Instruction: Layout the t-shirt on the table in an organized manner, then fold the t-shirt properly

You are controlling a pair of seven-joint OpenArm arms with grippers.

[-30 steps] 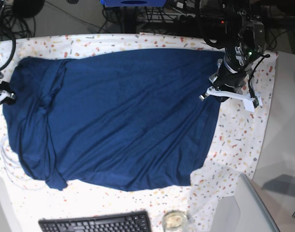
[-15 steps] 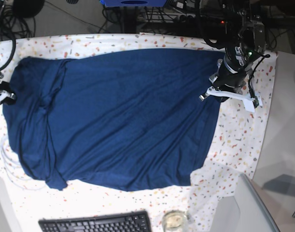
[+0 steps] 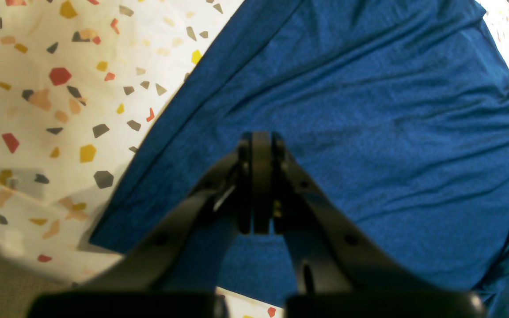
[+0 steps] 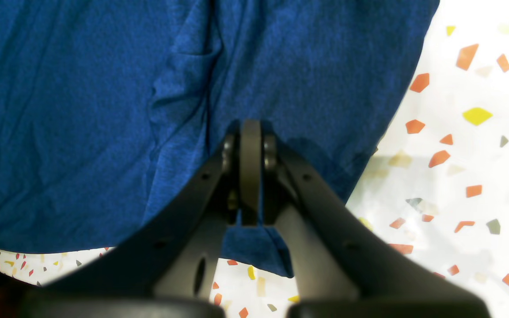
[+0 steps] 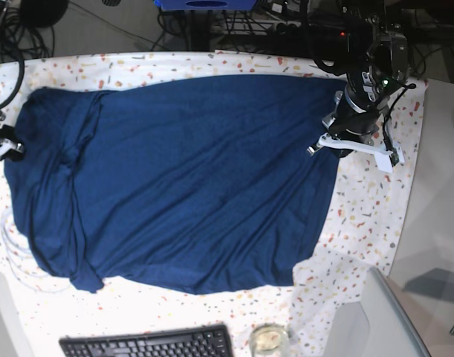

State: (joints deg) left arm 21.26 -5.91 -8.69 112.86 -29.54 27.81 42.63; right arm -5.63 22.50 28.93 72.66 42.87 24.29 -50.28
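The dark navy t-shirt (image 5: 182,178) lies spread wide over the speckled table (image 5: 364,216), with folds and a bunched sleeve at its left end. My left gripper (image 3: 261,138) is shut just over the t-shirt (image 3: 369,132), close to its hem beside the bare table (image 3: 60,110). In the base view this gripper (image 5: 336,128) sits at the shirt's right edge. My right gripper (image 4: 251,127) is also shut, over the t-shirt (image 4: 82,110) near its rounded edge and the table (image 4: 457,154). It shows at the far left (image 5: 2,143). No fabric is visibly pinched in either one.
A black keyboard (image 5: 148,343) and a small glass (image 5: 269,339) sit at the front edge. A grey panel (image 5: 379,316) stands at the front right. White cable (image 5: 11,256) loops by the shirt's left side. Cables and equipment crowd the back.
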